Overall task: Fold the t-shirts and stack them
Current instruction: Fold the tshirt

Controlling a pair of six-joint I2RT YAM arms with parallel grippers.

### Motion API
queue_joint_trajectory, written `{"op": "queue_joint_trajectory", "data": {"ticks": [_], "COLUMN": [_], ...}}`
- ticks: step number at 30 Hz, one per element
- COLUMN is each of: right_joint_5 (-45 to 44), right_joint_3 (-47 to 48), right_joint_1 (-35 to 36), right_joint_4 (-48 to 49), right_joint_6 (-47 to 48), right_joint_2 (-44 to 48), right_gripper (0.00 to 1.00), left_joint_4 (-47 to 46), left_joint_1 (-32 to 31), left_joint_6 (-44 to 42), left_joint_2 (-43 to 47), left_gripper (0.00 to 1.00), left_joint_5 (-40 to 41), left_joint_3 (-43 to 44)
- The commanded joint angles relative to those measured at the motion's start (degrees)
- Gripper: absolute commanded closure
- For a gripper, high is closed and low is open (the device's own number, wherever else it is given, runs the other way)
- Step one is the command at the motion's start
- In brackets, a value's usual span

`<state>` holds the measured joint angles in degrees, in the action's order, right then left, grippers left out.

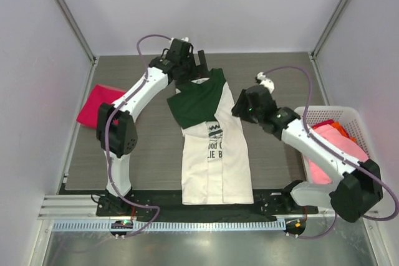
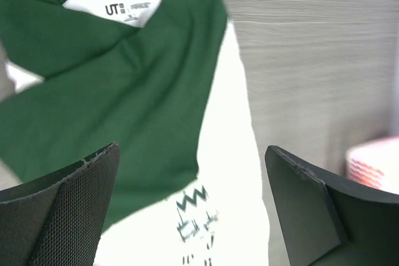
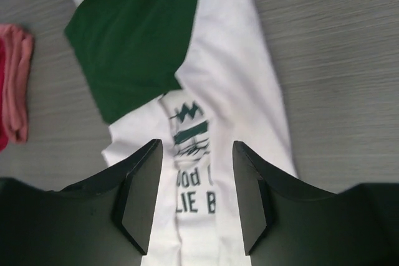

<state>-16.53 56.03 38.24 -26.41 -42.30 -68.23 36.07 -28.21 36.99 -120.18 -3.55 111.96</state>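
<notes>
Fingers spread wide and empty, the left gripper [image 2: 190,154] hovers over the collar of the cream shirt [image 1: 215,166] at centre frame. The right gripper [image 3: 196,147] is part-open above the print, holding nothing. The red shirt [image 1: 96,105] lies folded at left. The pink shirt [image 1: 319,169] sits in the basket [image 1: 330,109] at right.

bright, even light with faint shadows; left wrist view is blurred, top view sharp.
</notes>
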Motion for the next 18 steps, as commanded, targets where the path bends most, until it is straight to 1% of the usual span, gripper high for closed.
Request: {"op": "queue_joint_trajectory", "data": {"ticks": [1,2,3,4,5,6,7,9,10,12,13,16,18], "right_joint_5": [11.06,15.61,18.18,20.03,24.14,25.57,26.98,29.88,30.85,33.22,33.93,36.21,36.75], "right_joint_3": [-0.05,0.91,1.53,2.15,3.02,3.38,3.91,7.41,8.99,13.48,14.8,18.67,20.34], "right_joint_1": [-11.23,-13.52,-15.37,-19.22,-20.82,-22.14,-23.98,-25.05,-25.32,-26.02,-26.02,-26.2,-26.37], "right_joint_4": [4.86,5.58,6.28,8.11,9.61,11.28,13.91,15.42,15.43,15.69,16.13,18.58,19.9], "right_joint_6": [7.31,8.45,8.9,9.25,9.78,9.87,9.96,11.01,11.28,12.24,12.25,12.95,13.21], "right_joint_2": [-4.53,-7.77,-9.8,-11.65,-13.32,-16.82,-18.5,-22.98,-27.7,-32.04,-35.89,-41.61,-43.82], "right_gripper": [0.45,0.43,0.41,0.35,0.34,0.33,0.32,0.32,0.32,0.33,0.34,0.34,0.34], "left_joint_4": [-3.73,-5.12,-6.27,-7.15,-8.81,-9.96,-11.1,-13.04,-13.4,-14.1,-14.28,-15.42,-16.38], "left_joint_1": [-0.45,-0.36,-0.45,-0.45,-0.27,-0.18,0.34,0.87,1.13,2.01,2.62,3.77,4.3], "left_joint_6": [0.88,1.93,2.46,2.91,3.34,4.04,4.4,5.02,5.28,5.28,5.2,5.2,5.37], "left_joint_2": [8.98,12.31,13.9,15.31,17.59,18.57,19.19,19.89,19.81,18.85,18.49,16.74,15.86], "left_gripper": [0.0,0.0,0.01,0.0,0.0,0.01,0.0,0.0,0.0,0.02,0.03,0.05,0.07], "left_joint_5": [0.73,1.09,1.61,3.01,3.02,3.11,3.03,3.03,3.02,3.02,3.02,2.68,2.32], "left_joint_3": [-8.58,-14.78,-17.63,-20.09,-22.9,-27.28,-29.5,-33.45,-34.17,-35.4,-36.28,-37.43,-37.69]}}
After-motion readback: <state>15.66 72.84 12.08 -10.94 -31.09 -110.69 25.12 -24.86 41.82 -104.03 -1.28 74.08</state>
